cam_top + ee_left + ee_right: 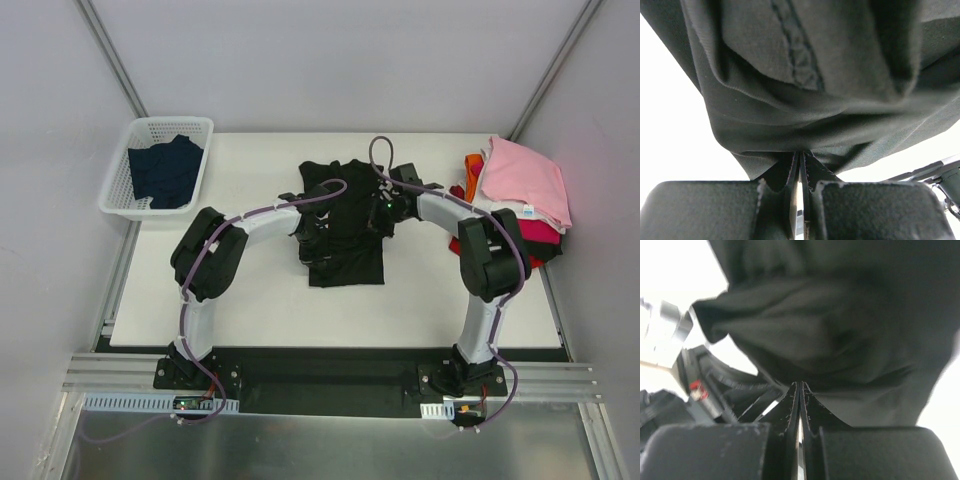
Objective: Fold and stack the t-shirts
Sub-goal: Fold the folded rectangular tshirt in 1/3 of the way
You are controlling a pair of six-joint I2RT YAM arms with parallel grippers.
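Observation:
The black t-shirt lies bunched in the middle of the white table, its upper part gathered up between the two arms. My left gripper is shut, pinching a fold of the black cloth at its tips. From the other side, my right gripper is also shut on a fold of the same tee, and its tips meet the cloth. Fabric fills both wrist views. No printed lettering shows.
A stack of t-shirts sits at the table's right edge: pink on top, magenta and red beneath, orange at its left. A white basket at the back left holds a dark navy tee.

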